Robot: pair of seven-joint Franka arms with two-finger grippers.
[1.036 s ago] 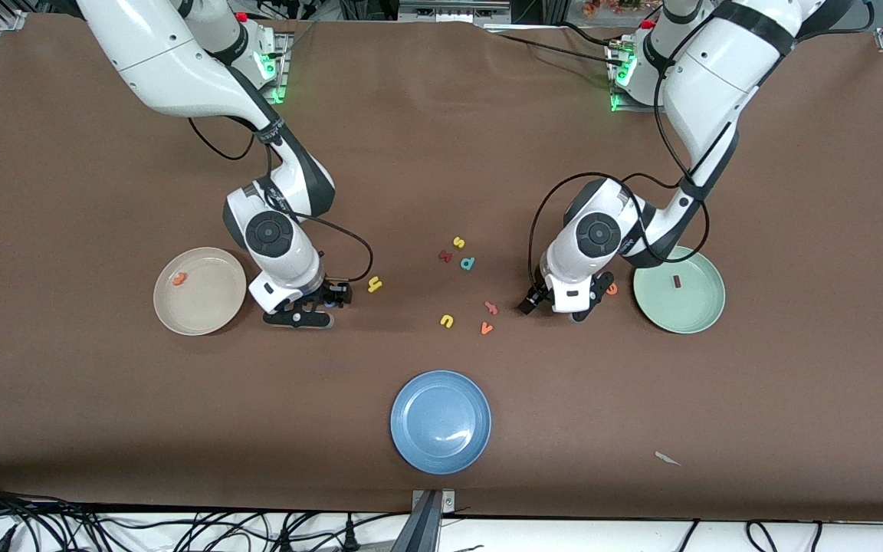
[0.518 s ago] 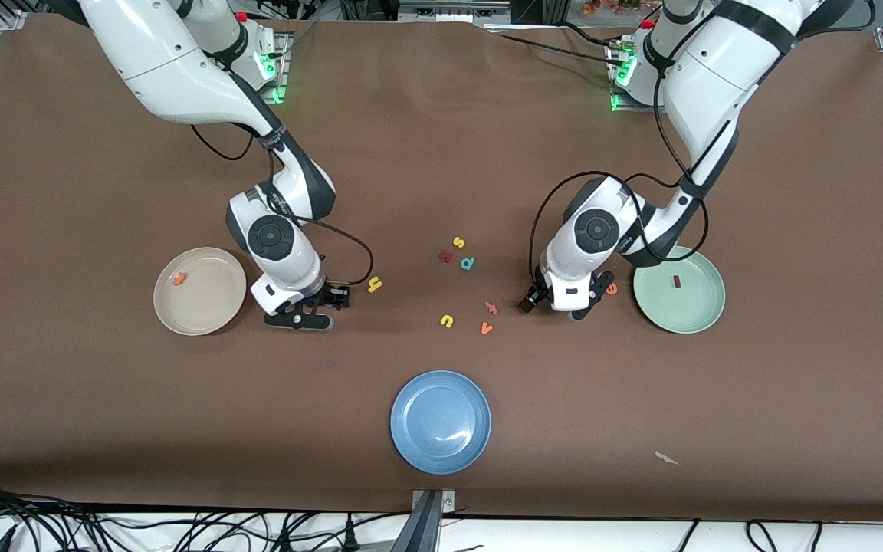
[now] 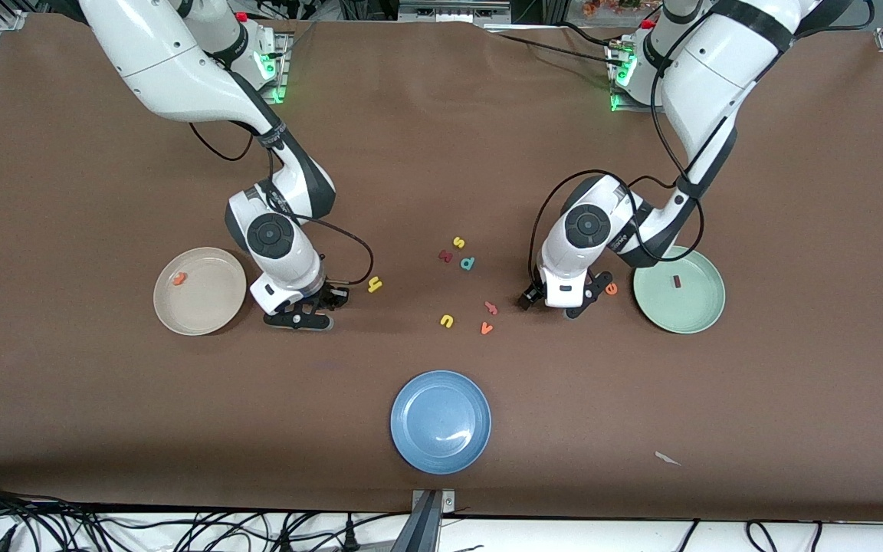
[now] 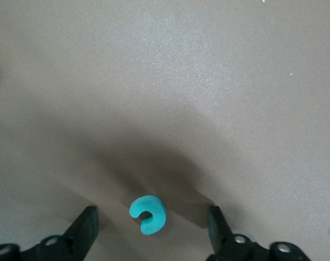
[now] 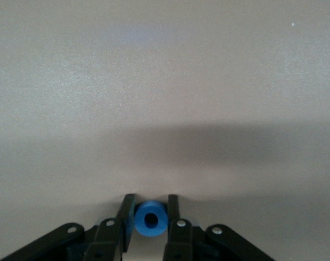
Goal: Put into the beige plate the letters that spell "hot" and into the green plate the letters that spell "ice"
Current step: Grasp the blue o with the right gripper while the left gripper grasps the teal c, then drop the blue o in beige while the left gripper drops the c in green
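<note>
1. Right gripper [image 5: 150, 217] is down at the table, just beside the beige plate [image 3: 200, 291] on the side toward the table's middle. Fingers pressed in on the blue o [image 5: 150, 218], one on each flank, with the ring's hole facing the wrist camera. The o is hidden in the front view.
2. Versus a second ago: these fingers stood apart and have now come together on the o. The wrist has barely moved.
3. Left gripper [image 4: 151, 220] is low over the table, near the green plate [image 3: 679, 290] on its inward side. Fingers spread wide, with the teal c [image 4: 148, 214] on the table between them, touching neither. The c's opening points back toward the gripper body, slightly skewed.
4. Versus a second ago: the left wrist has shifted slightly toward the table's middle; in the front view its fingers look about as wide as before.
5. Orange t [image 3: 178, 279] lies in the beige plate, near the rim at the outer end.
6. Dark red i [image 3: 675, 282] lies in the green plate, long axis roughly along the near-far line.
7. Orange e [image 3: 611, 289] is on the table between the left gripper and the green plate, just off its rim.
8. Yellow h [image 3: 374, 285] is on the table beside the right gripper, toward the middle.
9. No change in the plates or loose letters. The blue plate [image 3: 441, 422] sits nearest the camera.
</note>
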